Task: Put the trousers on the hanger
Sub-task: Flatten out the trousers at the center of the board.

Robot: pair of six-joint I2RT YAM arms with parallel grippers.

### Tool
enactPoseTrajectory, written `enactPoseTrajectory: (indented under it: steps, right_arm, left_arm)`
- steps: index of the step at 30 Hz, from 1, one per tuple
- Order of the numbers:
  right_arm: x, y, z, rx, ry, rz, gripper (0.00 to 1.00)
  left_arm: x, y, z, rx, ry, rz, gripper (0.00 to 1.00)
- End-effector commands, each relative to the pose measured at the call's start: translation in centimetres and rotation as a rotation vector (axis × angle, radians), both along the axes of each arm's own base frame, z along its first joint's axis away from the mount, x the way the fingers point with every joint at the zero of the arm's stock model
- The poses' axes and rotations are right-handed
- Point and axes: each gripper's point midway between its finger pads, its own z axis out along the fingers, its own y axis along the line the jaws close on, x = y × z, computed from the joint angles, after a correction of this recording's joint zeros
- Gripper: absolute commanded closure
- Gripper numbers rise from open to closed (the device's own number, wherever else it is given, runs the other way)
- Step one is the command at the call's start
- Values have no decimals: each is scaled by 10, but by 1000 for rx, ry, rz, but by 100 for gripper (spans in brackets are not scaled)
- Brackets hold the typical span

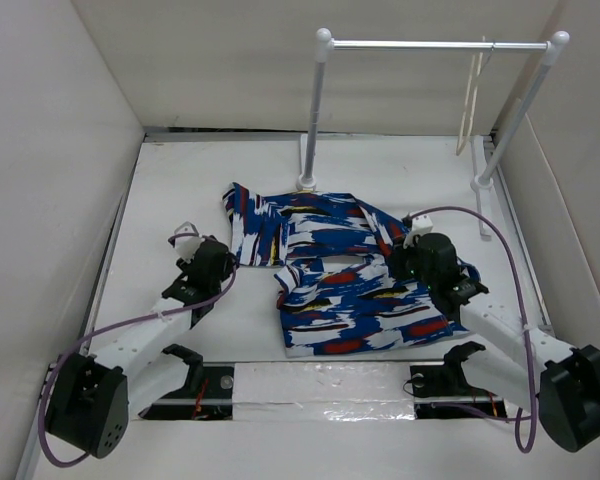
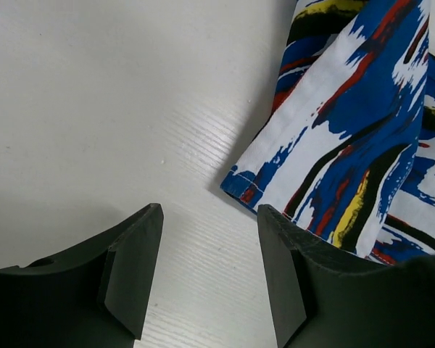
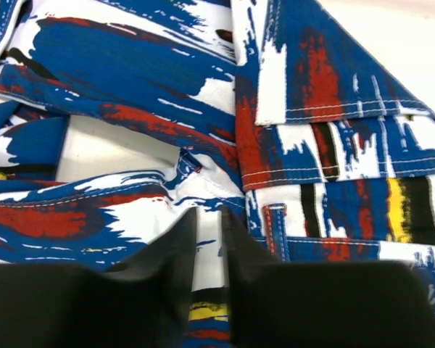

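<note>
Bright, diffuse white light with soft, faint shadows; wrist views sharp, their nearest foreground dark and soft.

What's on the table, by count
One pair of trousers (image 1: 340,270), one hanger (image 1: 470,100), one rail (image 1: 430,45), and two grippers: one left gripper (image 2: 210,214), one right gripper (image 3: 208,217)

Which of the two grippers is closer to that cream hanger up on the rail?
Right. The right gripper is over the trousers, with the hanger beyond it on the rail; the left gripper is by their left edge, much farther away.
</note>
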Motion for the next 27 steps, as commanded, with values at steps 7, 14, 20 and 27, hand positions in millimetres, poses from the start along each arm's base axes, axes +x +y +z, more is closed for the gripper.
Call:
enactPoseTrajectory:
  steps: [7,14,20,27]
  right_arm:
    - [4,14,8,26,-54,55,67]
    - [3,14,12,37,-76,54,65]
    - [1,13,13,39,-80,54,64]
    - [-4,21,15,67,-76,101,63]
  left_arm:
    - [23,-28,-31,-31,87,-74,49]
    - [39,-40,-22,-52,69,-98,70]
    - [52,-5,19,8,4,34,100]
    - [54,-5,61,-27,-76,-7,100]
